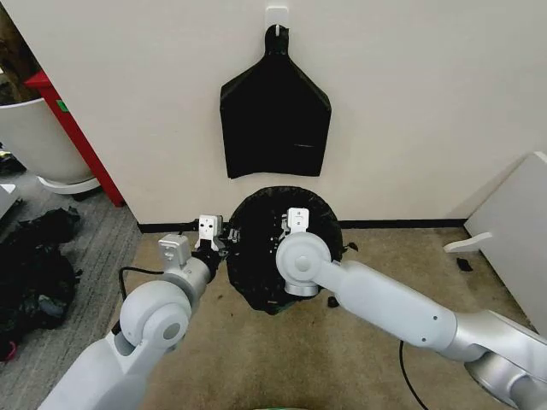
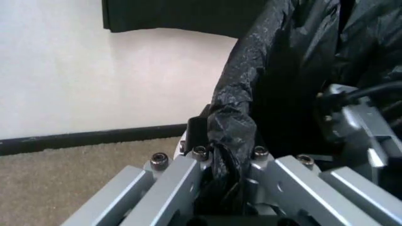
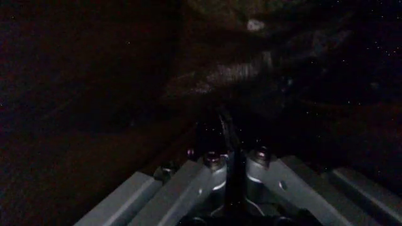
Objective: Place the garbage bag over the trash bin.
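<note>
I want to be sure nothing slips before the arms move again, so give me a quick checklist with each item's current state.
1. Left gripper grip on the garbage bag: ok, jaws shut on a bunched fold at the bag's left edge.
2. Right gripper grip: ok, jaws look shut on thin dark plastic inside the bag.
3. Bag mouth spread: ok, a round opening shows in the head view.
4. Bag seated over the trash bin rim: cannot tell, the bag covers the bin completely.
5. Cable by the left arm: ok, looping in the air away from the bag.
6. Spare bag bunch on the wall: ok, hanging apart from the work.
</note>
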Motion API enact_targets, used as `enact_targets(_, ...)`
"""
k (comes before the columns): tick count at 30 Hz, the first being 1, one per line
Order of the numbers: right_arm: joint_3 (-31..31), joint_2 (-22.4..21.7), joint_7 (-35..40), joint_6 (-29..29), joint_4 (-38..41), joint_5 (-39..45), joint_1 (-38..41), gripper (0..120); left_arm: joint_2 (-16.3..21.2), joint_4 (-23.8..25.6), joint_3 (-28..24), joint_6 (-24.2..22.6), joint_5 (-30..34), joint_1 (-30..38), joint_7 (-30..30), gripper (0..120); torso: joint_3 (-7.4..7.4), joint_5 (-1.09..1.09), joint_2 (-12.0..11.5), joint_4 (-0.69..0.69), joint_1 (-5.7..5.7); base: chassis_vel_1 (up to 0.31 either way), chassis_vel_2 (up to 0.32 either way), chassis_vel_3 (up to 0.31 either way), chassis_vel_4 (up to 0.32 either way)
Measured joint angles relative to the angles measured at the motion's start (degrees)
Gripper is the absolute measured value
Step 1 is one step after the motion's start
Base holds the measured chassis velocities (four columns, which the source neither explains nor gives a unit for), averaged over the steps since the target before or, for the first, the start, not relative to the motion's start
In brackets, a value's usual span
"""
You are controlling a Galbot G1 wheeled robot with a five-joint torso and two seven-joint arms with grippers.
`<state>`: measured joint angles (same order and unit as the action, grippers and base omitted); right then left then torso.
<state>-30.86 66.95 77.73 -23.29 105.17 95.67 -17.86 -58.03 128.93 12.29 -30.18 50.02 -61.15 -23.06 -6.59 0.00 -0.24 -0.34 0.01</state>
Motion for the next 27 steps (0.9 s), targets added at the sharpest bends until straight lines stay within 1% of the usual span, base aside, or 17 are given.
enact_targets(12,0.33,0.89,-0.04,0.13,-2.64,0.04,-0.38,0,0.06,1.12,1.28,0.04,1.08,-0.45,0.57,1,0.0,0.0,0.0,0.0,0.0,0.0,0.0,0.0,0.0)
enact_targets(19,0.68,1.16,-0.33,0.21,-3.92,-0.98,-1.07,0,0.13,2.21,2.22,-0.02,2.1,-1.91,0.52,1,0.0,0.0,0.0,0.0,0.0,0.0,0.0,0.0,0.0)
enact_targets(27,0.45,1.24,-0.25,0.74,-4.01,-1.27,-1.35,0,0.16,2.98,2.87,0.1,2.77,-2.58,0.48,1,0.0,0.0,0.0,0.0,0.0,0.0,0.0,0.0,0.0)
